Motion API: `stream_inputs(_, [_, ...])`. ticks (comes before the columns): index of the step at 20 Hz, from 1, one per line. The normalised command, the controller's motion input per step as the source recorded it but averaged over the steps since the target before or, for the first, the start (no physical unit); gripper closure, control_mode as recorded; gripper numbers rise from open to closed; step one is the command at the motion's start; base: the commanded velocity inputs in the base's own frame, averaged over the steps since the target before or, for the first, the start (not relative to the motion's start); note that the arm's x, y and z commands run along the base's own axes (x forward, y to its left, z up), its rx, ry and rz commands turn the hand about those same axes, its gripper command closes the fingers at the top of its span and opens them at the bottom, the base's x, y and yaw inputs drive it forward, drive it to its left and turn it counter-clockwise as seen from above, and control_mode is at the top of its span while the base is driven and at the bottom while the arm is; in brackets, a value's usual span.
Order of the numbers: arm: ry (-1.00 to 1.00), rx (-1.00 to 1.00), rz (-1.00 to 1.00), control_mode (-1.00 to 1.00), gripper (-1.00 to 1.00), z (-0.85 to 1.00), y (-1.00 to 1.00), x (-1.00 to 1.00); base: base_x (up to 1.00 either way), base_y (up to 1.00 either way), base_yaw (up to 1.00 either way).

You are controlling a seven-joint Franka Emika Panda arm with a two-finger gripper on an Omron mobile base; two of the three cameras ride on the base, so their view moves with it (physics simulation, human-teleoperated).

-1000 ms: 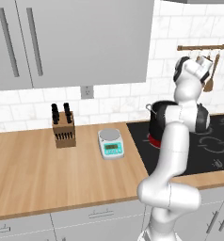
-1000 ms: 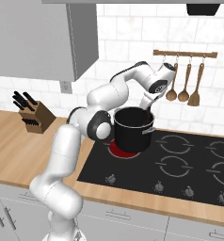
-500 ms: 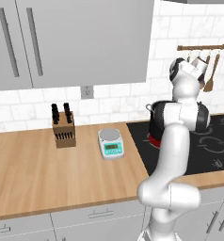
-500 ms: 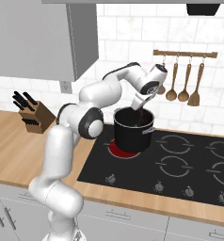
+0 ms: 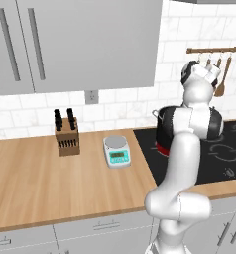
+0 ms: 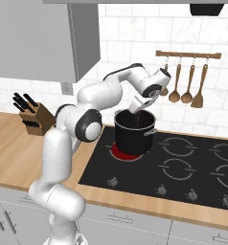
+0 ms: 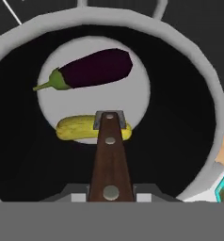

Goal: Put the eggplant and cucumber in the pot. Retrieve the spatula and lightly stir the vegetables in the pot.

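The black pot stands on the cooktop's rear left burner, and my arm partly covers the pot from the left base. My gripper hangs just above its rim, pointing down, shut on the spatula. Looking down the hand, the spatula's dark brown handle runs from my gripper into the pot, its blade end-on over the cucumber. The purple eggplant lies on the pot's bottom. Beside it lies the yellow-green cucumber.
A wall rack with wooden spoons and a turner hangs right of the hand. The black cooktop stretches to the right. A kitchen scale and a knife block sit on the wooden counter to the left.
My hand has shifted slightly left and down above the pot, carrying the spatula, whose tip still points into the pot.
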Motion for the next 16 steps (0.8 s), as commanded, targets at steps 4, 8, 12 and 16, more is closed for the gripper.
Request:
stream_inputs(4, [0.04, 0.08, 0.00, -1.00, 1.00, 0.00, 0.03, -0.59, 0.00, 0.00, 0.00])
stream_inputs(8, [0.02, 0.06, 0.00, -1.00, 1.00, 0.00, 0.00, -0.77, 0.00, 0.00, 0.00])
stream_inputs(12, [0.00, 0.03, 0.00, -1.00, 1.00, 0.01, 0.04, -0.59, 0.00, 0.00, 0.00])
stream_inputs(16, [0.00, 0.02, 0.00, -1.00, 1.00, 0.00, 0.15, -0.12, 0.00, 0.00, 0.00])
